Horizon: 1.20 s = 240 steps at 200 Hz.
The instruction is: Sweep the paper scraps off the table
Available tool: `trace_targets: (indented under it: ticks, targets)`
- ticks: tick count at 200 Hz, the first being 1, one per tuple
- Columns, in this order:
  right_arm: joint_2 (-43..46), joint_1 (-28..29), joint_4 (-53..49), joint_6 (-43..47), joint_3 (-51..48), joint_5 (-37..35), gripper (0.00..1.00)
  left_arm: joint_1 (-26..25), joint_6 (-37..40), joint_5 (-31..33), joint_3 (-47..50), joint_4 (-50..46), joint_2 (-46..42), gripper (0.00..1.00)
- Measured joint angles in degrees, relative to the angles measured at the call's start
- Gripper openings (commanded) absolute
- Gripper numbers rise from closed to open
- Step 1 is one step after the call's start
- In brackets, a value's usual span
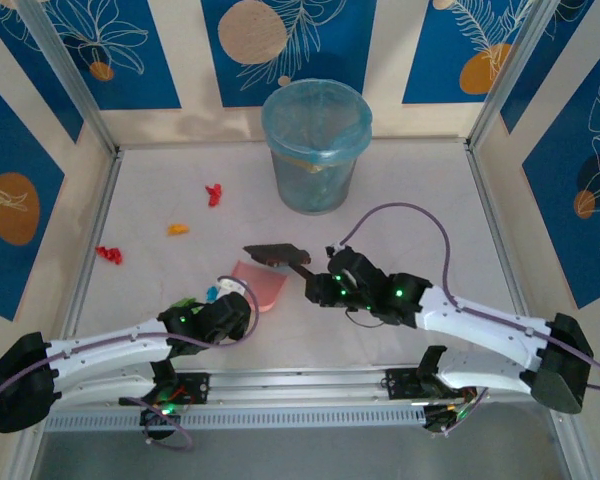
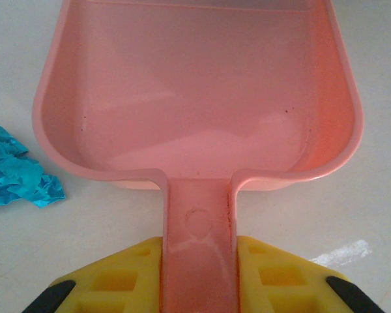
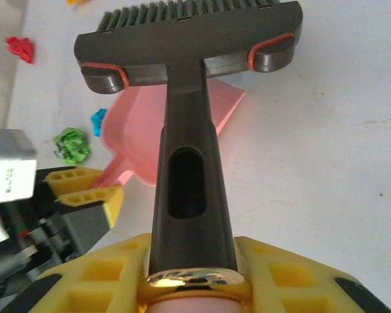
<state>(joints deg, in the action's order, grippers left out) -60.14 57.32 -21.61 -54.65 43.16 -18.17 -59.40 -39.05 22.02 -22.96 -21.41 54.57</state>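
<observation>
Left pincer [image 2: 199, 277] clamped on pink dustpan [image 2: 195, 98], right pincer [image 3: 190, 274] clamped on brush [image 3: 186, 45]; paper scraps [image 1: 108, 254] around 10 o'clock on the counter [image 1: 430, 220].

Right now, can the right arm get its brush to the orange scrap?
Probably yes: the brush is held out toward the orange scrap, bare table lies between them, and the pink dustpan sits nearer the arms, off that line.

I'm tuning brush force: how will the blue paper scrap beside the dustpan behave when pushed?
The blue paper scrap looks thin and crumpled, so probably light and soft. Its jagged shape suggests it would skid or tumble on the smooth table, not roll.
</observation>
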Motion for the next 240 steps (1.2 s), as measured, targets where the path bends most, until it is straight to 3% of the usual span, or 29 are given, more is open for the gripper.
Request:
trace_targets:
  ticks: [33, 78, 119, 167, 240]
  targets:
    - [3.26, -0.52, -1.2, -0.76, -0.61, -2.01, 0.0, 0.04, 0.2, -0.5, 0.0, 0.94, 0.79, 0.0]
    - [0.24, -5.35, -2.89, -0.39, -0.52, -2.97, 0.0, 0.04, 0.61, -1.31, 0.0, 2.73, 2.38, 0.0]
    - [-4.09, -9.01, 0.33, -0.37, -0.52, 2.23, 0.0, 0.04, 0.66, -1.64, -0.02, 4.04, 3.78, 0.0]
    - [-8.7, -8.7, 3.72, -0.42, 0.87, 9.44, 0.0, 0.11, 0.66, -1.73, -0.02, 4.39, 3.8, 0.0]
    - [1.88, -4.83, 6.69, -5.81, -6.12, 16.87, 0.0, 0.15, 1.6, -1.99, -0.39, 5.2, 5.29, 0.0]
